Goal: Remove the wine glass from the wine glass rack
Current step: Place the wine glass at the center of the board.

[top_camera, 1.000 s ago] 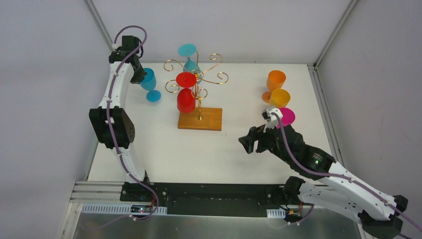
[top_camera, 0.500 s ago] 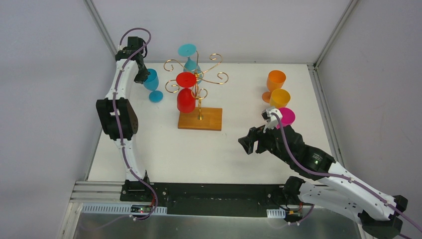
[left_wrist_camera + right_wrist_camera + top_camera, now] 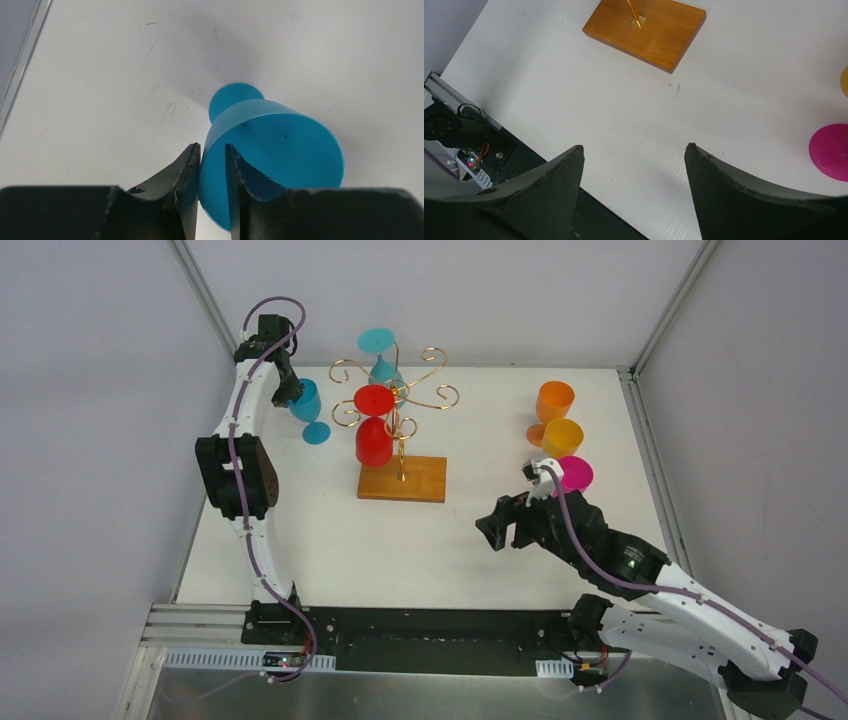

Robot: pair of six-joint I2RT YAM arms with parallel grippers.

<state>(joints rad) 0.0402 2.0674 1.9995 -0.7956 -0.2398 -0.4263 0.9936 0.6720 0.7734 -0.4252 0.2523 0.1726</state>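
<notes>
The wine glass rack (image 3: 404,480), gold wire scrolls on an orange-brown wooden base, stands mid-table. A red wine glass (image 3: 374,440) and a teal wine glass (image 3: 378,352) hang upside down from it. Left of the rack, a blue wine glass (image 3: 306,402) (image 3: 280,145) stands upright on the table. My left gripper (image 3: 291,392) (image 3: 212,146) straddles its rim with the jaws slightly open, one finger outside the wall and one inside. My right gripper (image 3: 496,525) (image 3: 634,147) hovers wide open over bare table, holding nothing. The rack base (image 3: 649,35) lies ahead of it.
An orange glass (image 3: 553,400), a yellow glass (image 3: 562,437) and a magenta glass (image 3: 576,473) stand in a row at the right. The magenta glass foot (image 3: 831,150) shows at the right wrist view's edge. Frame posts and walls bound the table's back corners.
The left arm carried the blue glass slightly down and right, and its jaws have parted a little around the rim. The right gripper barely moved.
</notes>
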